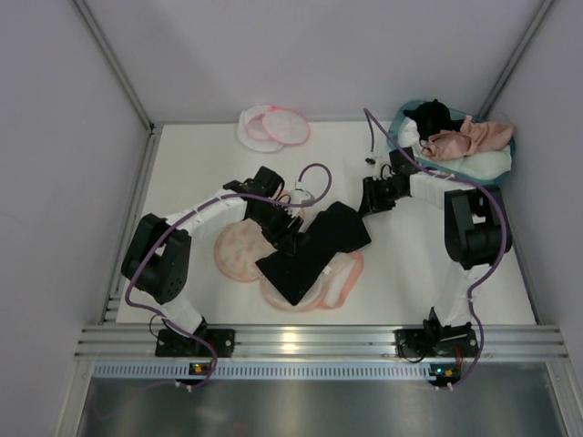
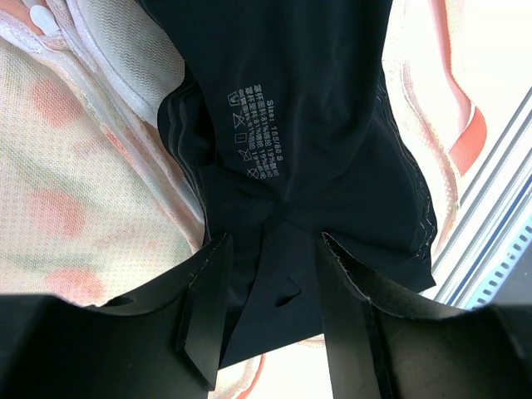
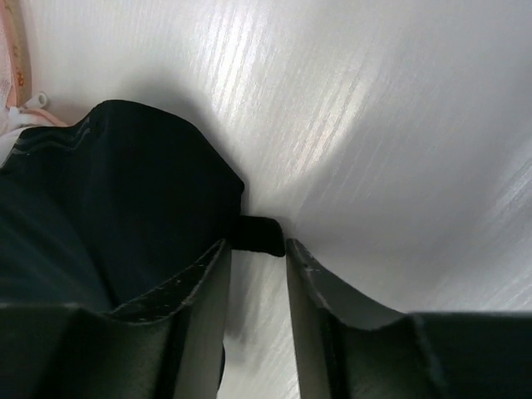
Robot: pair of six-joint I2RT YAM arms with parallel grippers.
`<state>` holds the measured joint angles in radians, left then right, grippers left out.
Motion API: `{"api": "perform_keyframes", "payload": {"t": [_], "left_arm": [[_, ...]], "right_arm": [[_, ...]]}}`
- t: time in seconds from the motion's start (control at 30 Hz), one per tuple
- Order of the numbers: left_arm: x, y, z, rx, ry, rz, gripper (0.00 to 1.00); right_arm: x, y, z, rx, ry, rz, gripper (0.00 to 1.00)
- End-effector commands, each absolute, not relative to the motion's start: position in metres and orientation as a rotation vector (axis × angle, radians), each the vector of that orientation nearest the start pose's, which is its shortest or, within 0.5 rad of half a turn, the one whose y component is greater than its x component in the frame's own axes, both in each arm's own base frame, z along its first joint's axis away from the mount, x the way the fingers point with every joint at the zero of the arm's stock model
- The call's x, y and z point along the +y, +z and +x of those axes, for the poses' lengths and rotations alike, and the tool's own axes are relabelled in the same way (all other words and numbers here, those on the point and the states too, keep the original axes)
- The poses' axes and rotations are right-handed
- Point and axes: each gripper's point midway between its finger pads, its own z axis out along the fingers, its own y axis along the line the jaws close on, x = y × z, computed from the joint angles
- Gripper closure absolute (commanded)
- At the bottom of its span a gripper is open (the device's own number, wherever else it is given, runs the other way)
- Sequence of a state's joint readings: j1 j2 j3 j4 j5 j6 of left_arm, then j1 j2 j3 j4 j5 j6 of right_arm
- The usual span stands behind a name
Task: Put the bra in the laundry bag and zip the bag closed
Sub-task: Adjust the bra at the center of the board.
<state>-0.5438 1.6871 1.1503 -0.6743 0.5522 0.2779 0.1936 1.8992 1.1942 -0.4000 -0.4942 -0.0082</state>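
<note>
Top external view: left gripper (image 1: 293, 241), pointing five o'clock, is part open at black garment (image 1: 314, 253); right gripper (image 1: 367, 198), pointing nine o'clock, is closing on the garment's corner.

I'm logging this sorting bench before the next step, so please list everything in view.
pouch: one, white mesh with a pink rim, far edge of the table, left of middle.
basket: one, teal, far right corner.
bra: one, salmon pink, on top of the basket's pile.
black item: one, black, in the basket, left of the bra.
white item: one, white, in the basket, under the bra.
garment: one, black, mid-table, across the pad.
pad: one, orange print with pink trim, under the garment.
table: one, white.
left pincer: one, black, part open at the garment.
right pincer: one, black, open at the garment's corner.
</note>
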Motion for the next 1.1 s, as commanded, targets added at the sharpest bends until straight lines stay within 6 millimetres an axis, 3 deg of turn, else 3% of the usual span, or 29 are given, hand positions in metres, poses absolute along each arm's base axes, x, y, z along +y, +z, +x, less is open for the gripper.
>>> {"api": "perform_keyframes", "payload": {"t": [0.0, 0.13, 0.27, 0.4, 0.47, 0.7, 0.83, 1.07], "left_arm": [[-0.249, 0.09, 0.252, 2.399, -0.84, 1.215, 0.5], [-0.249, 0.096, 0.253, 2.371, -0.832, 1.227, 0.5], [-0.242, 0.103, 0.251, 2.327, -0.789, 1.271, 0.49], [-0.227, 0.114, 0.244, 2.237, -0.7, 1.347, 0.46], [-0.218, 0.11, 0.238, 2.215, -0.661, 1.395, 0.44], [-0.201, 0.114, 0.225, 2.131, -0.586, 1.493, 0.41], [-0.194, 0.112, 0.215, 2.068, -0.571, 1.598, 0.39], [-0.177, 0.095, 0.204, 1.951, -0.441, 1.784, 0.38]], "right_arm": [[0.161, 0.016, 0.376, 2.62, 0.685, -0.473, 0.68], [0.164, 0.018, 0.376, 2.623, 0.714, -0.483, 0.99], [0.164, 0.04, 0.382, 2.561, 0.75, -0.484, 1.0], [0.154, 0.089, 0.401, 2.438, 0.724, -0.478, 1.0], [0.151, 0.114, 0.408, 2.385, 0.703, -0.491, 1.0], [0.148, 0.162, 0.416, 2.282, 0.668, -0.536, 1.0], [0.157, 0.184, 0.406, 2.243, 0.728, -0.572, 1.0], [0.199, 0.206, 0.35, 2.193, 0.881, -0.757, 1.0]]}}
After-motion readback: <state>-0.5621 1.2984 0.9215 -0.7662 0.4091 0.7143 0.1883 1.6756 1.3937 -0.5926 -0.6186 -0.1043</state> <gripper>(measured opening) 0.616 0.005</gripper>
